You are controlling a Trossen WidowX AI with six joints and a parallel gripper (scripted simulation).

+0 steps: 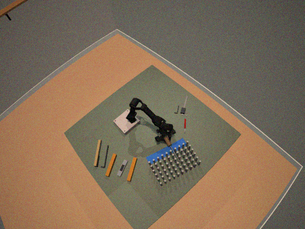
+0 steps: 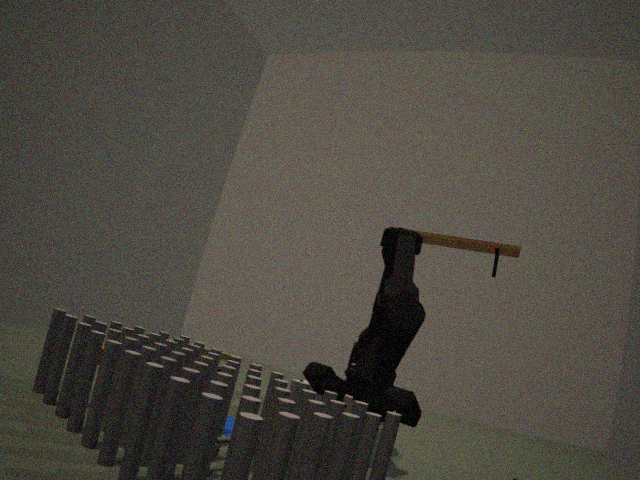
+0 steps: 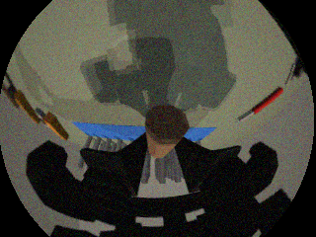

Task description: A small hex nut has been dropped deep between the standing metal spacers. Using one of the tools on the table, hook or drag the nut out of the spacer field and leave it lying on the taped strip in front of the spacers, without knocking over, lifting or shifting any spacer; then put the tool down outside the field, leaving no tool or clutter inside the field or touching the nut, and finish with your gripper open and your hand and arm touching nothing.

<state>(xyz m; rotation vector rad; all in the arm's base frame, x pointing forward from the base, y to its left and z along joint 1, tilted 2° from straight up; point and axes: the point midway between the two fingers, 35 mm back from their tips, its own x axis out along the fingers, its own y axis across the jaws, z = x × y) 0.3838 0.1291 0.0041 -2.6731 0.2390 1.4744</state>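
My gripper (image 1: pixel 166 138) (image 3: pixel 160 134) is shut on the wooden handle (image 1: pixel 168 141) (image 3: pixel 167 123) of a thin metal-shafted tool, just behind the blue taped strip (image 1: pixel 154 157) (image 2: pixel 229 426) (image 3: pixel 109 131). The tool's shaft (image 1: pixel 174 152) slants over the strip and in among the standing metal spacers (image 1: pixel 161 183) (image 2: pixel 248 444) (image 3: pixel 168 170). Its far end is lost among them in the top view. The spacers that show stand upright in rows. A small pale shape (image 2: pixel 223 438) lies low between spacers in the exterior view; I cannot tell what it is. I cannot make out the nut.
A red-handled tool (image 1: pixel 185 123) (image 3: pixel 269 100), a small black angled key (image 1: pixel 177 109) and a dark block (image 1: pixel 183 110) with a pale blade lie on one side. Orange bars (image 1: pixel 111 164) (image 1: pixel 132 169), a grey piece (image 1: pixel 122 167), a black rod (image 1: pixel 106 156) and a tan bar (image 1: pixel 97 152) lie on the other.
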